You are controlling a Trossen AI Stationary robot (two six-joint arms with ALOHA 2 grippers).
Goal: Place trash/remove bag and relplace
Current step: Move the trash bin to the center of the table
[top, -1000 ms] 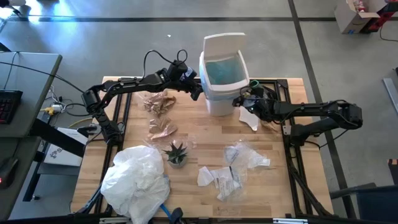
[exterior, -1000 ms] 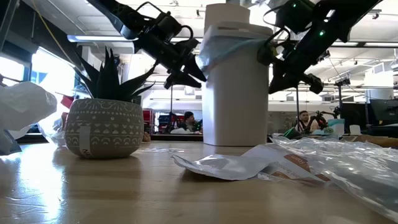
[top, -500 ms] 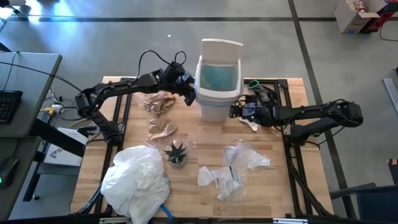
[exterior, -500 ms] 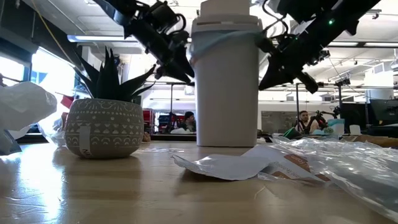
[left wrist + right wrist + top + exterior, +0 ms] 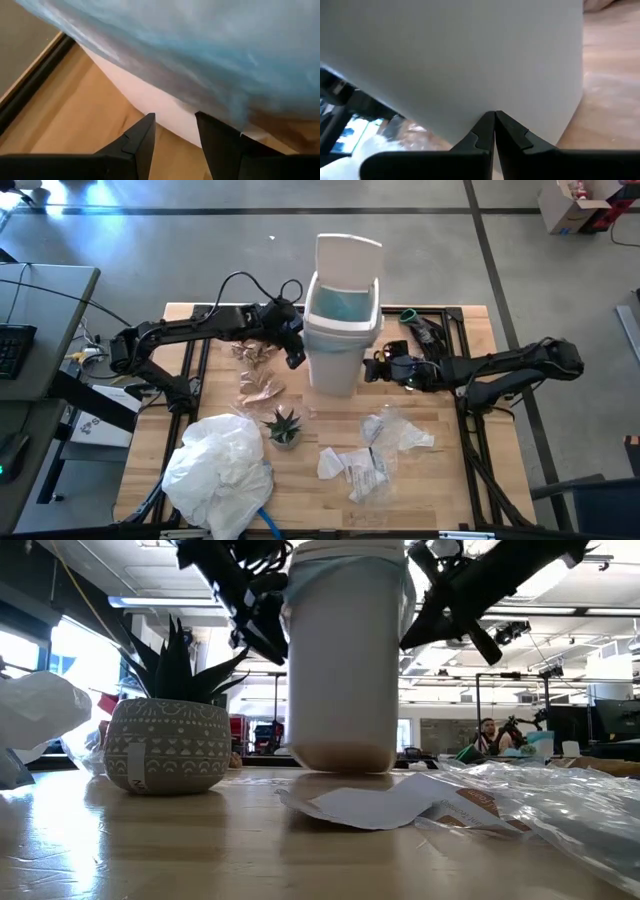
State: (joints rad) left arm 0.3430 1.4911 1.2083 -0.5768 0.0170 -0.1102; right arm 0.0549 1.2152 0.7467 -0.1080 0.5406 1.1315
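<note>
The white bin (image 5: 335,365), lid open, is lined with the light-blue bag (image 5: 342,305), whose rim folds over the bin's top (image 5: 200,45). The bin hangs a little above the table's middle (image 5: 345,660), squeezed between both grippers. My left gripper (image 5: 296,352) stands open at its left wall, and my right gripper (image 5: 372,368) is shut at its right wall. Trash lies on the table: crumpled brown paper (image 5: 262,388), white scraps (image 5: 355,470) and a clear wrapper (image 5: 395,430). My left gripper (image 5: 175,122) sets its two spread fingertips (image 5: 147,125) against the bin's left wall (image 5: 170,107), just under the bag's folded-over hem. It comes slanting down from the table's left. My right gripper (image 5: 494,117) presses its shut fingertips against the bin's right wall (image 5: 485,80), slanting down from the table's right. The bin hangs between the two, its base just clear of the table.
A small green potted plant (image 5: 283,425) stands just near of the bin. A big crumpled white plastic bag (image 5: 218,470) fills the near left corner. More brown paper (image 5: 255,352) lies under the left arm. A dark green object (image 5: 420,325) sits at the far right.
Both grippers have moved toward the table's near edge and slightly left, rising a little, with the bin pressed between them. The bin has come from the far edge to the table's middle and now hangs just clear of the wood.
</note>
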